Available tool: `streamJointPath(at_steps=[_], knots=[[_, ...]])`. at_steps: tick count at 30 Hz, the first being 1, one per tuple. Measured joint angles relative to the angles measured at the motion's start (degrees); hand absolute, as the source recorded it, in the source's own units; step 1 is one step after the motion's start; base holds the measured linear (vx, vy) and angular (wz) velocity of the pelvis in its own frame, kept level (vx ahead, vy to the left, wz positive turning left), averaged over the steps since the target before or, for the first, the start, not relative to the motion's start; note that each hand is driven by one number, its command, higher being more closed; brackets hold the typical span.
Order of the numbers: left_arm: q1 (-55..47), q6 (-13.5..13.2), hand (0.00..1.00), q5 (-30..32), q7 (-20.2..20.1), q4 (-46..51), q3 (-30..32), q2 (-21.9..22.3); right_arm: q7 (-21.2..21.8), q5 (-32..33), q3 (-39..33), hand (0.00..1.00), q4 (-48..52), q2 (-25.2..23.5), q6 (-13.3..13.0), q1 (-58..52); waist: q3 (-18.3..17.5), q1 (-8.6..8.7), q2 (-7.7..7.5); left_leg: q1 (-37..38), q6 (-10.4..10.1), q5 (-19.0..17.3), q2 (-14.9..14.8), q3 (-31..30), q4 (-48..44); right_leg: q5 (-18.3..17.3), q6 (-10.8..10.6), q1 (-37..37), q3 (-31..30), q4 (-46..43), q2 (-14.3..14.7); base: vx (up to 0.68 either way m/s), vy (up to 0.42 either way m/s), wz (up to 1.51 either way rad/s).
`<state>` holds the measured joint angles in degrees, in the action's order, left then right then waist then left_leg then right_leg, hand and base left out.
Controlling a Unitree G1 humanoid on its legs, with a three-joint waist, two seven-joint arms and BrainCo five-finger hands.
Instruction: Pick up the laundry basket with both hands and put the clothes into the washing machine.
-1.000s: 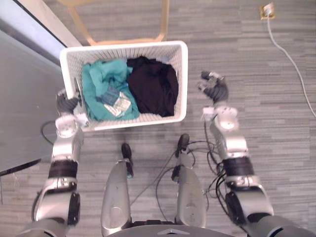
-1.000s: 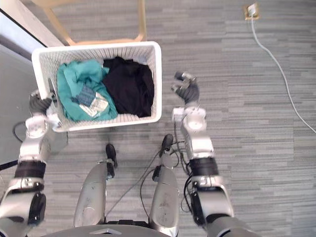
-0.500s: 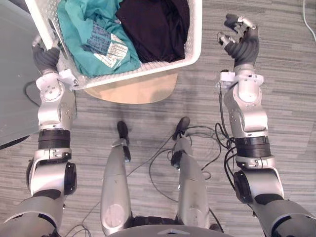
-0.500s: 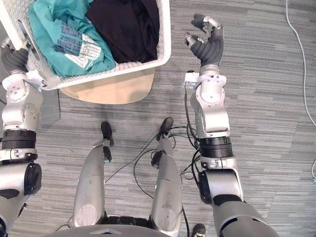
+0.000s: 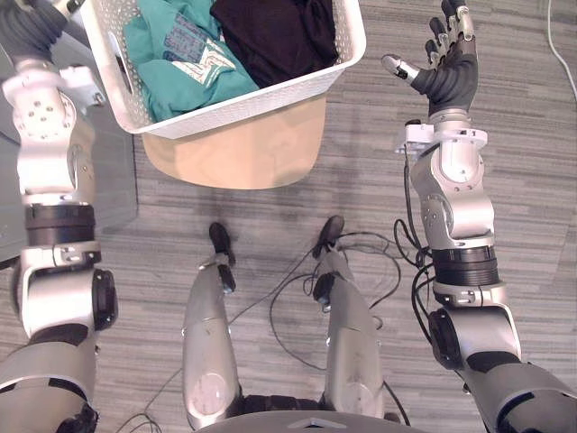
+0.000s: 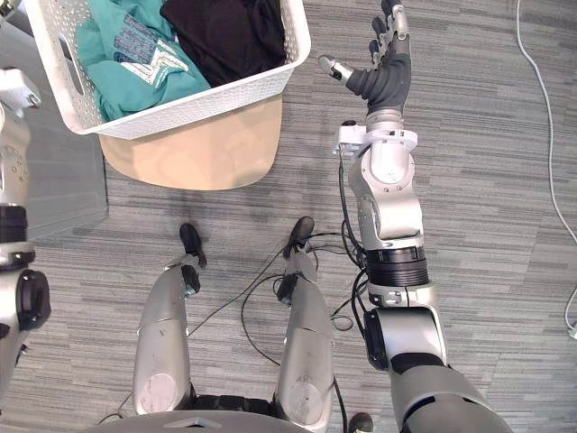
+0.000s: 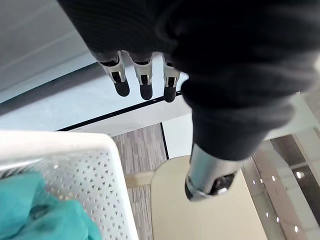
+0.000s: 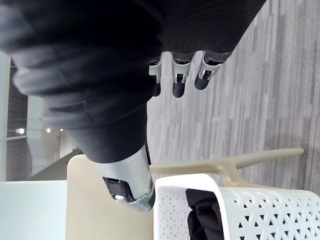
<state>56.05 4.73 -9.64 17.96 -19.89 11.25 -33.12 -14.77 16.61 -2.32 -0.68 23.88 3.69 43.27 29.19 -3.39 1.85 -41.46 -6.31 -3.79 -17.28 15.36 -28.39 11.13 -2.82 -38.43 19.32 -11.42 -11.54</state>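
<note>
Change: our right robot hand [image 5: 446,77] has straightened and spread its fingers, which were curled half a second ago. The whole view has hardly shifted.
Meaning: we judge that the basket has just been set down, because neither side is gripped any longer.
Basket: the white laundry basket [image 5: 252,97], with teal and black clothes [image 5: 171,54] inside, rests on a tan chair seat [image 5: 234,158].
Left side: our left robot hand [image 5: 27,32] has straight fingers, holds nothing, and is just beside the basket's left end.
Right side: this hand is open and empty, near the basket's right end but apart from it.
</note>
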Motion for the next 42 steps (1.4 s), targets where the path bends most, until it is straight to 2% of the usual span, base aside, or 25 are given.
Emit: streamJointPath(at_steps=[4, 6, 8, 11, 13, 14, 17, 18, 20, 22, 24, 26, 27, 28, 29, 31, 32, 34, 36, 37, 38, 39, 40, 41, 42], knots=[[0.63, 1.63, 0.00, 4.36, -0.02, 0.28, 0.47, 0.05, 1.03, 0.70, -0.21, 0.00, 0.10, -0.12, 0.00, -2.17, -0.01, 0.07, 0.00, 1.19, 0.02, 0.00, -0.59, 0.85, -0.48, -0.18, 0.23, 0.51, -0.09, -0.81, 0.09, -0.01, -0.031, -0.08], [-3.39, 1.77, 0.00, 4.39, 0.00, 2.40, 4.25, 0.90, 1.48, 1.05, -0.78, 0.00, 0.79, -1.27, 0.02, -5.16, -0.01, 0.12, -0.01, 3.56, 0.05, -0.03, -0.81, 1.73, -0.37, -1.08, 0.59, 1.74, -0.11, -2.14, -0.02, 0.03, -0.034, -0.14], [-15.12, 1.76, 0.00, 4.40, 0.53, 8.23, 12.50, 4.28, 2.04, 0.96, -1.57, 0.00, 2.61, -3.21, 0.29, -12.40, -0.07, 0.24, -0.04, 9.90, -0.28, -1.10, -1.29, 2.75, -0.08, -4.41, 0.53, 5.53, -0.77, -5.58, -0.18, 0.07, -0.034, -0.18], [-32.54, 0.76, 0.00, 2.65, 0.59, 16.86, 17.88, 11.07, 3.40, -0.15, -5.13, 0.00, 4.20, -5.95, 0.59, -23.44, -0.73, -0.05, -0.34, 18.41, -1.71, -2.70, -1.16, 3.26, 1.19, -11.03, 0.28, 9.99, -1.38, -12.87, -1.36, 0.09, -0.061, -0.02], [-42.94, -0.41, 0.00, -0.19, 0.21, 20.06, 18.12, 16.35, 4.85, -3.07, -7.00, 0.00, 3.79, -7.51, 1.42, -30.69, -2.31, 0.02, -0.36, 22.28, -2.41, -3.23, -0.16, 1.85, 1.95, -15.26, 0.01, 12.51, -0.75, -17.35, -2.61, 0.08, -0.113, 0.34], [-49.35, -0.73, 0.00, -2.19, -0.40, 20.94, 17.56, 19.94, 5.86, -3.59, -7.81, 0.00, 1.88, -8.81, 1.76, -35.23, -5.31, 0.43, -0.54, 23.58, -2.63, -3.48, 0.45, 0.29, 2.87, -17.71, -0.03, 13.67, 0.36, -19.62, -3.34, 0.10, -0.146, 0.54], [-59.86, -1.21, 0.00, -6.11, -3.06, 21.41, 17.01, 24.79, 8.31, -3.58, -10.78, 0.00, -2.46, -11.99, 2.70, -42.56, -9.38, 0.46, -0.47, 27.81, -3.20, -2.57, 0.77, -2.38, 6.20, -20.71, 0.15, 18.50, 3.30, -20.62, -3.51, 0.18, -0.196, 0.49], [-63.71, -1.38, 0.00, -7.36, -4.12, 21.41, 17.04, 26.23, 8.87, -3.59, -12.65, 0.00, -4.85, -13.28, 2.82, -45.33, -11.03, 0.44, -0.52, 29.79, -3.38, -0.81, 0.95, -3.38, 8.74, -21.68, 0.21, 20.73, 4.63, -20.20, -3.21, 0.13, -0.158, 0.60], [-67.38, -1.54, 0.00, -9.13, -5.25, 21.41, 17.20, 28.22, 9.49, -3.76, -15.67, 0.00, -8.49, -14.63, 2.91, -48.80, -14.01, 0.27, -0.80, 30.64, -1.49, 3.68, 1.87, -6.18, 12.96, -22.19, 0.49, 22.68, 7.20, -18.67, -3.08, 0.10, -0.170, 0.68], [-70.12, -1.71, 0.00, -11.61, -6.50, 20.86, 17.13, 30.50, 9.54, -5.48, -18.30, 0.00, -12.64, -15.74, 2.94, -51.13, -14.86, 0.08, -0.96, 30.55, 3.14, 10.45, 2.26, -5.55, 15.50, -22.58, 1.62, 25.24, 10.33, -16.70, -3.03, 0.01, -0.159, 0.66], [-70.79, -1.81, 0.00, -11.86, -7.54, 19.38, 16.75, 31.65, 9.75, -5.49, -18.70, 0.00, -14.35, -17.27, 3.06, -52.11, -15.76, 0.43, -1.17, 31.22, 3.71, 15.17, 2.12, -3.65, 19.00, -21.31, 3.02, 26.63, 12.06, -13.93, -2.97, -0.01, -0.128, 0.42], [-74.94, -1.63, 0.00, -12.79, -9.28, 18.03, 14.18, 34.99, 11.25, -5.25, -16.60, 0.00, -13.38, -20.07, 3.35, -55.26, -16.53, 0.30, -0.57, 31.95, 5.03, 1.35, -1.33, 0.43, -3.86, -20.43, 4.70, 29.25, 13.52, -12.63, -1.80, -0.04, -0.140, -0.03], [-76.44, -1.47, 0.00, -13.26, -10.00, 18.03, 12.43, 36.06, 11.86, -4.53, -15.65, 0.00, -12.69, -20.15, 3.75, -56.65, -16.77, 0.44, -0.27, 33.01, 4.03, -0.16, -1.88, 0.25, -8.55, -20.23, 5.05, 29.84, 13.51, -12.35, -1.18, -0.09, -0.068, -0.16], [-79.73, -0.95, 0.00, -15.24, -11.60, 17.83, 6.73, 38.04, 13.42, -2.42, -13.32, 0.00, -11.47, -19.86, 4.12, -59.25, -18.26, 0.81, 1.21, 36.36, 1.56, -2.20, -2.07, -1.00, -16.30, -19.64, 5.49, 30.59, 13.58, -11.31, 0.07, -0.11, 0.021, -0.07], [-80.85, -0.73, 0.00, -16.30, -12.46, 17.59, 3.31, 38.47, 13.72, -1.76, -12.01, 0.00, -11.71, -19.89, 4.38, -60.08, -19.54, 1.60, 1.87, 37.95, 0.57, -2.69, -1.42, -2.28, -17.76, -19.04, 5.56, 30.30, 13.86, -10.89, 0.40, -0.13, 0.057, 0.03], [-80.88, -0.56, 0.00, -18.42, -13.42, 16.44, -3.97, 38.05, 14.82, 0.12, -9.64, 0.00, -13.07, -19.92, 4.89, -59.81, -21.05, 3.38, 3.19, 42.31, -0.14, -2.74, 0.52, -4.07, -12.55, -16.58, 5.60, 29.72, 15.23, -8.42, 1.09, -0.19, 0.094, 0.31], [-79.59, -0.22, 0.00, -19.00, -13.79, 16.39, -7.92, 37.45, 15.03, 1.27, -8.39, 0.00, -14.35, -20.06, 5.14, -58.84, -22.25, 4.20, 3.40, 44.08, -1.41, -5.58, 1.72, -3.30, -4.80, -14.14, 5.69, 27.88, 15.80, -6.70, 1.33, -0.25, 0.127, 0.38], [-75.48, 0.32, 0.00, -19.07, -14.63, 16.44, -10.14, 36.73, 15.07, 1.28, -6.78, 0.00, -14.14, -21.37, 5.23, -57.54, -22.88, 4.53, 3.03, 46.13, -1.86, -9.08, 4.42, -2.54, 6.88, -9.09, 6.12, 25.25, 15.89, -2.89, 1.63, -0.31, 0.173, 0.22], [-72.19, 0.31, 0.00, -18.72, -14.55, 16.51, -9.91, 36.02, 15.22, 0.72, -5.35, 0.00, -13.88, -22.96, 5.23, -55.94, -22.25, 4.37, 1.91, 48.04, -3.36, -10.91, 6.38, -2.12, 15.45, -4.52, 6.31, 23.58, 15.67, 0.71, 1.94, -0.39, 0.216, -0.06], [-71.27, 0.31, 0.00, -18.11, -14.50, 16.50, -9.42, 35.02, 15.22, -0.56, -4.47, 0.00, -13.91, -24.02, 5.23, -55.36, -21.17, 3.80, 0.09, 49.18, -2.91, -11.82, 8.14, -0.94, 17.60, -1.95, 5.99, 23.19, 13.87, 2.18, 1.61, -0.42, 0.226, -0.25], [-71.32, 0.31, 0.00, -17.69, -14.50, 16.56, -9.13, 34.36, 15.27, -1.23, -4.10, 0.00, -13.87, -24.39, 5.22, -55.37, -20.78, 3.57, -0.82, 49.22, -2.32, -12.17, 9.01, -0.71, 17.26, -0.62, 5.49, 23.23, 12.27, 3.01, 1.28, -0.41, 0.225, -0.38], [-71.19, 0.33, 0.00, -15.81, -14.49, 16.50, -8.61, 32.96, 15.40, -1.39, -3.17, 0.00, -13.85, -24.42, 5.23, -55.56, -20.41, 3.66, -2.19, 48.10, -0.94, -12.91, 10.37, -0.49, 14.87, 4.03, 3.47, 23.26, 8.45, 4.86, 0.80, -0.49, 0.280, -0.42], [-71.34, 0.35, 0.00, -13.86, -14.51, 16.61, -6.93, 32.64, 15.48, -2.00, -2.82, 0.00, -13.82, -23.86, 5.21, -54.39, -20.28, 3.13, -1.54, 45.70, 0.55, -12.62, 9.74, 0.15, 12.18, 11.48, -2.50, 22.85, 3.21, 8.30, 1.83, -0.39, 0.251, -0.41], [-71.29, 0.26, 0.00, -13.27, -14.52, 16.75, -5.55, 33.24, 15.48, -2.57, -2.85, 0.00, -13.78, -23.60, 5.22, -54.04, -19.62, 3.16, -0.29, 45.18, 1.14, -12.59, 9.16, 1.21, 11.97, 9.69, -3.48, 22.20, 1.52, 5.58, 1.73, -0.47, 0.280, -0.02], [-70.49, 0.16, 0.00, -12.05, -14.31, 16.84, -3.91, 33.12, 15.44, -3.31, -2.79, 0.00, -13.87, -23.17, 5.23, -54.03, -19.43, 3.87, -0.79, 44.46, 2.25, -12.81, 8.50, 1.96, 12.38, -1.16, 1.25, 21.20, -0.20, -7.23, 0.87, -0.37, 0.166, 0.49]])
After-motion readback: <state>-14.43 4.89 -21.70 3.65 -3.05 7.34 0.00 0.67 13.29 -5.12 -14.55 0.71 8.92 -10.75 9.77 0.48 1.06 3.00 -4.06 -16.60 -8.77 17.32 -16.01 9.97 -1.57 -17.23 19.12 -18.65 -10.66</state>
